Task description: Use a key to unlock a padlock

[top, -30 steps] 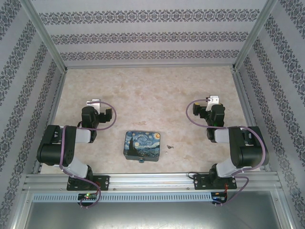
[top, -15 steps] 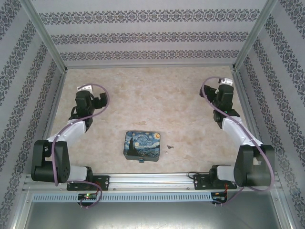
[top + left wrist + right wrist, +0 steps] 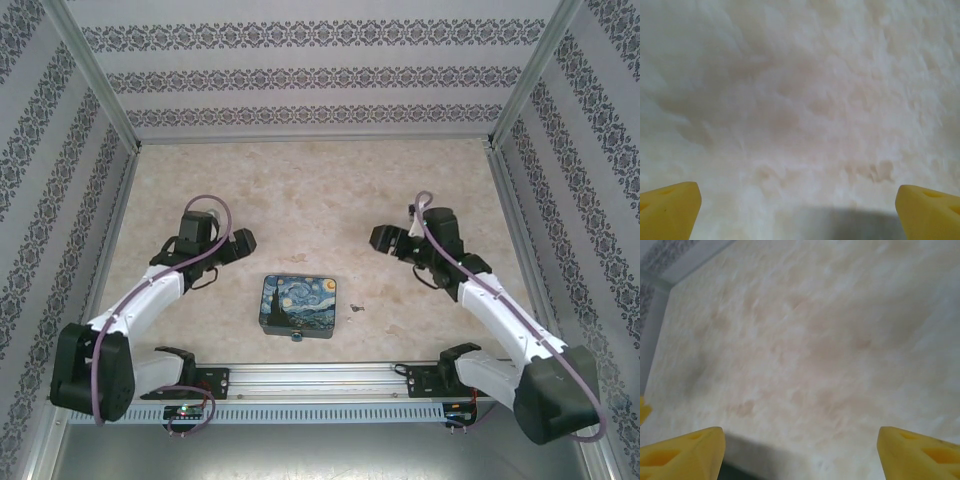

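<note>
- In the top view the left gripper (image 3: 240, 243) hangs over the table (image 3: 320, 185) at centre left, pointing toward the middle of the frame.
- Its wrist view shows the two yellow fingertips (image 3: 669, 210) in the bottom corners, spread wide and released, with blurred marbled tabletop between them.
- The right gripper (image 3: 383, 238) sits at centre right of the top view, facing the left one across the middle.
- Its yellow fingertips (image 3: 684, 454) are also far apart in the wrist view, holding nothing, with pale tabletop under them.
- A Starry-Night box (image 3: 299, 304) lies flat in the lower middle of the top view, below the gap between the two grippers.
- The padlock (image 3: 296, 338) is a tiny speck at the bottom edge of the box. Whether it touches the box cannot be told. It is down and right of the left gripper, well apart from it.
- The key (image 3: 358, 309) lies on the table just right of the box, below and slightly left of the right gripper, clear of its fingers.
</note>
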Controlling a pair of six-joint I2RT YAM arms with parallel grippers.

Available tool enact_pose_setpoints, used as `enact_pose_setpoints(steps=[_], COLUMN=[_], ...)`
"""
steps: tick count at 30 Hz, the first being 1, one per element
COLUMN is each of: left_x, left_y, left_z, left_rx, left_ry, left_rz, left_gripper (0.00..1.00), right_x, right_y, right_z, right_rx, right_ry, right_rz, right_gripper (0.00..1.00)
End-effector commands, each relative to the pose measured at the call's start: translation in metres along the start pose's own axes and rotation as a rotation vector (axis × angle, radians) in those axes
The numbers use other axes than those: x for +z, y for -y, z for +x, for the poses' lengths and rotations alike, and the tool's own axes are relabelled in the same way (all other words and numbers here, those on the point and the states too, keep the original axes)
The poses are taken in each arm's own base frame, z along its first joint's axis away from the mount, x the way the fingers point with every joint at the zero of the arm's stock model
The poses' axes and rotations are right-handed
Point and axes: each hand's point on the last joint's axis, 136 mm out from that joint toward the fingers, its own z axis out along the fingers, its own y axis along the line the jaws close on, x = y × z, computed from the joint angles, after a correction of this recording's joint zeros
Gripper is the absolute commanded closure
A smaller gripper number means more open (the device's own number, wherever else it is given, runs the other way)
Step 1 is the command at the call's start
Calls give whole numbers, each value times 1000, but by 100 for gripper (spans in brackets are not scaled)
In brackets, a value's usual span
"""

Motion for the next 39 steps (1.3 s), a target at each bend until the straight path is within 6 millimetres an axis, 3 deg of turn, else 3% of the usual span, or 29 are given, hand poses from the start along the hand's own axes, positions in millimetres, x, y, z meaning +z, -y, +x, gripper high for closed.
enact_pose_setpoints(steps=[1,8,14,21,29,39], left_x=[-9,-17,-18,-20,-8,25], left_y=[10,33,42,51,69,96], left_z=[30,64,91,106,110,87], left_rx=[-33,-7,1,1,-9,1], left_ry=[-80,-167,-214,-227,-230,-191], left_rz=[47,136,161,197,252,267], left_gripper=[0,1,3,4,16,16], right_x=[5,25,38,46,60,84], right_y=[-2,-31,-41,-57,-69,-65], right_z=[39,83,105,119,114,82], right_rx=[42,-4,-18,-20,-11,41], right_ry=[-89,-197,-263,-295,-294,-223], right_rz=[35,23,34,2,-9,20], right_gripper=[22,25,27,35,64,71])
